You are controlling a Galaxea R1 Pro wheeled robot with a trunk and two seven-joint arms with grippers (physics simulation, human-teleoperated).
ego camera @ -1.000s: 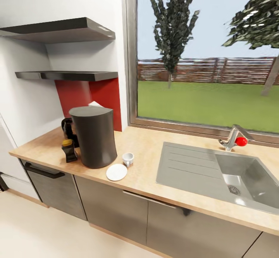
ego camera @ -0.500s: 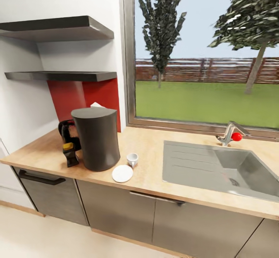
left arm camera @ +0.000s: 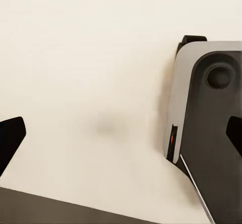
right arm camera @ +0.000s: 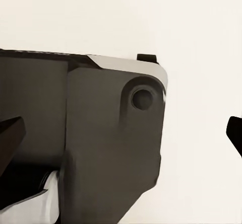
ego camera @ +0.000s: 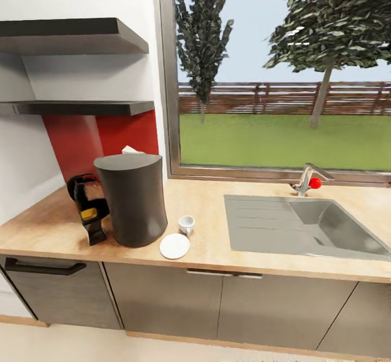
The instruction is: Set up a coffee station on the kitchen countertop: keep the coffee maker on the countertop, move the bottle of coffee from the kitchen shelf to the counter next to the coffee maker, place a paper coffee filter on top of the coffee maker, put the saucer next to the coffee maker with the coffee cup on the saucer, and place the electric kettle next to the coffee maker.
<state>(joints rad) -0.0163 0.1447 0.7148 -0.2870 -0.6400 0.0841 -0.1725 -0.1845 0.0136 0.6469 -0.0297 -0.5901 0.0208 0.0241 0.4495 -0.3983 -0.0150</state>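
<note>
A wide window (ego camera: 282,74) sits behind the steel sink (ego camera: 304,226), looking out on a green lawn (ego camera: 282,139), a brown slatted fence (ego camera: 282,99) and two trees, one slim and dark (ego camera: 202,31), the other broad and leafy (ego camera: 336,20). At the sink's back edge, just under the window frame, stands a metal tap (ego camera: 307,178) with a red knob (ego camera: 315,183) (the knob is on its right side). Left of the window a red wall panel (ego camera: 103,139) shows. Below the sink run grey cabinet fronts (ego camera: 217,307), and a dark bar handle (ego camera: 43,268) marks the leftmost one.
</note>
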